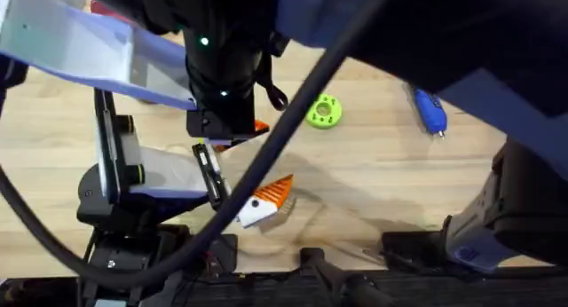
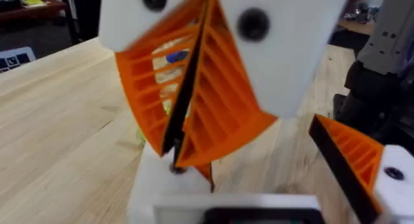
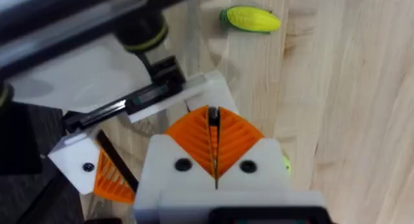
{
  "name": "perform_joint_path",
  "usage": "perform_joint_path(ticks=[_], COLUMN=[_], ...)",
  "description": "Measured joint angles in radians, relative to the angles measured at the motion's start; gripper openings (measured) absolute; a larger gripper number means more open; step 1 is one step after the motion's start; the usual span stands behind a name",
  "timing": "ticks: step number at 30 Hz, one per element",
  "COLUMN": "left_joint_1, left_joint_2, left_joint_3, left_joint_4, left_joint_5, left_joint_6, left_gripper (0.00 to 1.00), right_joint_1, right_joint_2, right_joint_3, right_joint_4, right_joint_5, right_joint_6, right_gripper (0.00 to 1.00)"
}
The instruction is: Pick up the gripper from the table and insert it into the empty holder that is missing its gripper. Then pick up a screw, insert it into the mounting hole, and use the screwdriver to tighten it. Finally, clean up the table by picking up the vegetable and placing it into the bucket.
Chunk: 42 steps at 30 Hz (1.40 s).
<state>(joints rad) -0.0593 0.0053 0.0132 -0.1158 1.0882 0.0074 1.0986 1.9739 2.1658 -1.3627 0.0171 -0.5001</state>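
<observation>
Right pincer [image 3: 215, 160] pressed shut on a small dark piece, near the vegetable [image 3: 251, 19]; crowded arms risk colliding above the desk [image 1: 373, 174].

The table [image 1: 373, 183] is seen as pale wood with a visible grain and a smooth, matt finish. The right gripper [image 3: 214, 160] is formed of matt white plastic with ribbed orange plastic pads. The vegetable [image 3: 251, 19] is moulded in glossy yellow plastic, and the screwdriver [image 1: 429, 110] in smooth blue plastic.
</observation>
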Motion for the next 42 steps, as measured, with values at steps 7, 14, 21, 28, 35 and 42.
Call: perform_joint_path(ticks=[7,14,21,28,35,42], left_joint_1=[0.0,0.0,0.0,0.0,0.0,0.0], left_joint_2=[0.0,0.0,0.0,0.0,0.0,0.0], left_joint_3=[0.0,0.0,0.0,0.0,0.0,0.0], left_joint_4=[0.0,0.0,0.0,0.0,0.0,0.0], left_joint_5=[0.0,0.0,0.0,0.0,0.0,0.0], left_joint_6=[0.0,0.004,0.004,0.004,0.004,0.004], left_gripper=[0.95,0.95,0.951,0.95,0.95,0.95], right_joint_1=[-0.004,-0.005,-0.005,-0.005,-0.005,-0.005], right_joint_2=[-0.001,-0.002,-0.003,-0.003,-0.003,-0.003], right_joint_3=[0.0,0.019,0.034,0.034,0.034,0.034], right_joint_4=[-0.004,-0.031,-0.04,-0.04,-0.041,-0.045], right_joint_5=[-0.005,-0.011,-0.012,-0.012,-0.012,-0.011], right_joint_6=[0.011,0.015,0.022,0.022,0.022,0.022], right_gripper=[0.006,0.006,0.006,0.006,0.006,0.006])
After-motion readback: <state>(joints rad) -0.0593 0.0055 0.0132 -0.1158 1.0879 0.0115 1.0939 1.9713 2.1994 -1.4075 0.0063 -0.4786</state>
